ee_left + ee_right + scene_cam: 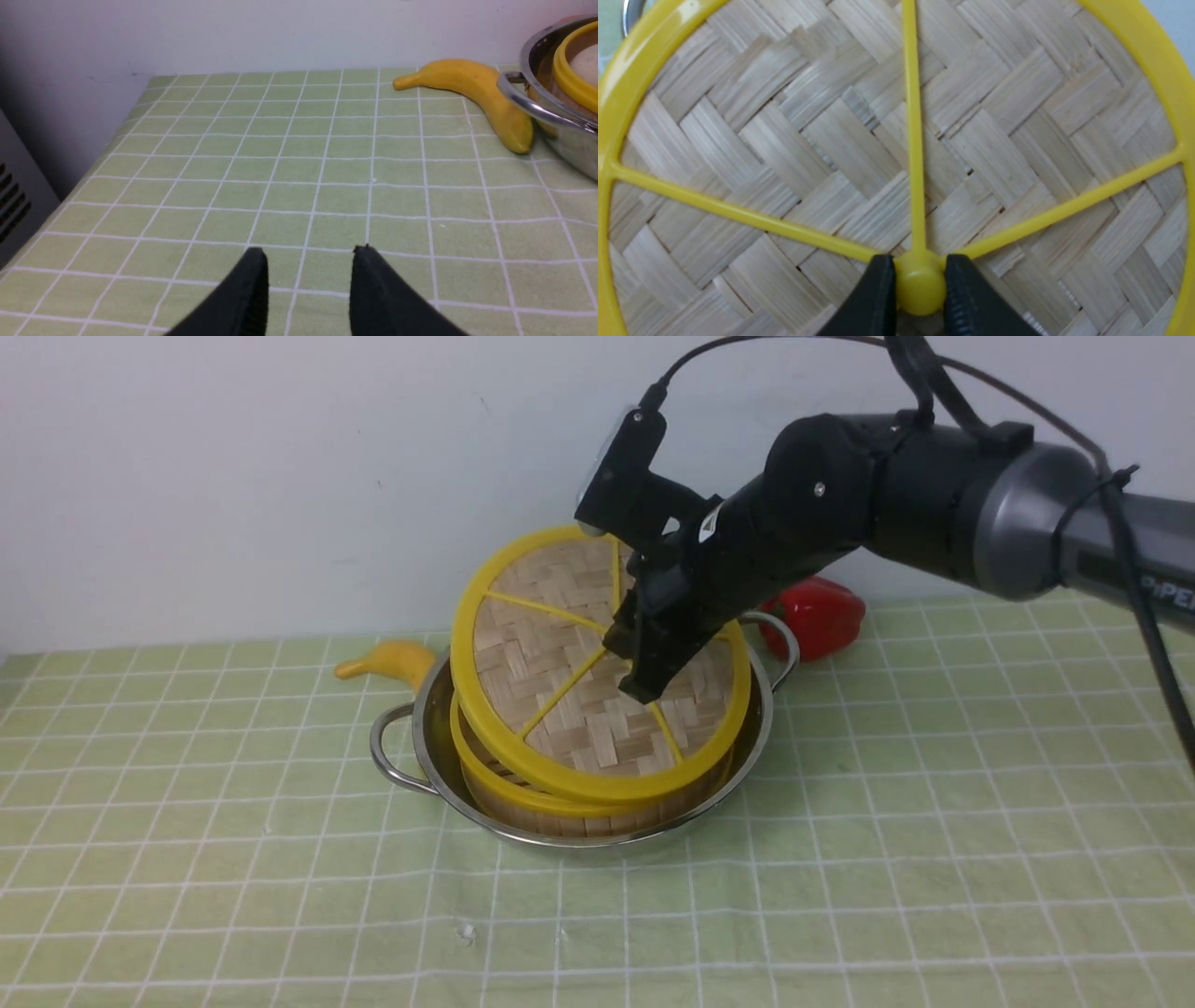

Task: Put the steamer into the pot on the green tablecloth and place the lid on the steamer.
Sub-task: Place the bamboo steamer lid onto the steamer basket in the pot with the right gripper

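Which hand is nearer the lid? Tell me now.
Right. The right hand grips the lid at its centre; the left hand hovers over the green tablecloth, well away past the banana.

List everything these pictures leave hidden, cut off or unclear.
- Front view: the tilted lid hides what lies in the steamer.
- Front view: the pot covers most of the banana; the right arm covers part of the red pepper.
- Front view: the left gripper is outside the picture.
- Left wrist view: the picture edge cuts off most of the pot and steamer.
- Right wrist view: the lid fills the picture, hiding everything under it.
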Tool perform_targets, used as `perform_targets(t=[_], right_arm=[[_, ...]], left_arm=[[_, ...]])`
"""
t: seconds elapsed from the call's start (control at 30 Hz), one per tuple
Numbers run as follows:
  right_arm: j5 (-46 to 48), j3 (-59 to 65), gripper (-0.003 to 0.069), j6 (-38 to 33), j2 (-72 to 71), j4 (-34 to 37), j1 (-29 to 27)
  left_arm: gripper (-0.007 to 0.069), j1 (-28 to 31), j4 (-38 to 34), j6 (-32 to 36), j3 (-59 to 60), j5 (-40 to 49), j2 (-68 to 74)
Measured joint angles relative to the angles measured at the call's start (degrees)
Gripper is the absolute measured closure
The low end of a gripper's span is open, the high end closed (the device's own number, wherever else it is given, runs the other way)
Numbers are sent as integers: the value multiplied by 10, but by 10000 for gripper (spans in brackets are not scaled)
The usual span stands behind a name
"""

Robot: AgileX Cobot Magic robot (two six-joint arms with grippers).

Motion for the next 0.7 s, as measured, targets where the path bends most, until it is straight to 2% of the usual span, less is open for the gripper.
perform_targets(t=[0.4,0.7], right_arm=[[0,-36,513,-4,0,22,0],[71,-38,513,18,-26,16,6]], left_arm=[[382,0,0,0,0,0,0],[382,0,0,0,0,0,0]])
